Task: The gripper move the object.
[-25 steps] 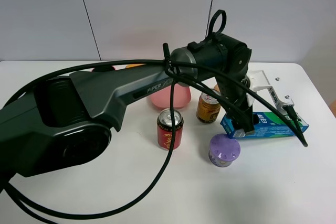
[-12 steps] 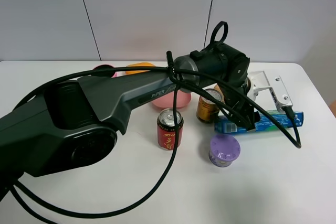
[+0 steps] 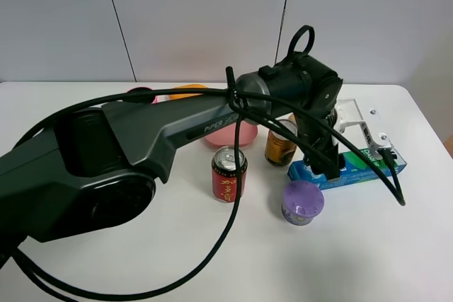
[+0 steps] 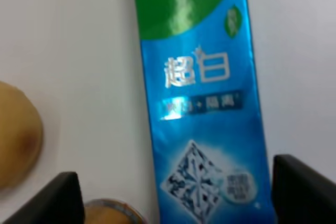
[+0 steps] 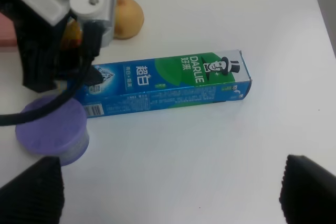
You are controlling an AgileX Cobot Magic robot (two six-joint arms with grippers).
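The left gripper (image 3: 327, 169) hangs over the near end of the toothpaste box (image 3: 354, 166), its 2 black fingers spread wide — in the left wrist view 1 fingertip (image 4: 58, 198) shows on each side of the box (image 4: 202, 103), both clear of its edges. The tips do not touch the table. The blue-and-green box lies flat on the white table (image 3: 177, 259) toward its right side, its long axis running roughly left to right; the right wrist view shows the "DARLIE" lettering and the top-hatted face at the end of the box (image 5: 168, 85) away from the gripper (image 5: 52, 72). Just beside that gripped-over end stands a purple-lidded tub (image 3: 302, 201), with a gold drink can (image 3: 281, 145) just behind and a red can (image 3: 229, 173) farther left. A pink bowl (image 3: 230, 134) sits beyond the cans. The right gripper (image 5: 168, 192) — open, its 2 dark fingertips at the frame's corners — hovers well above the table.
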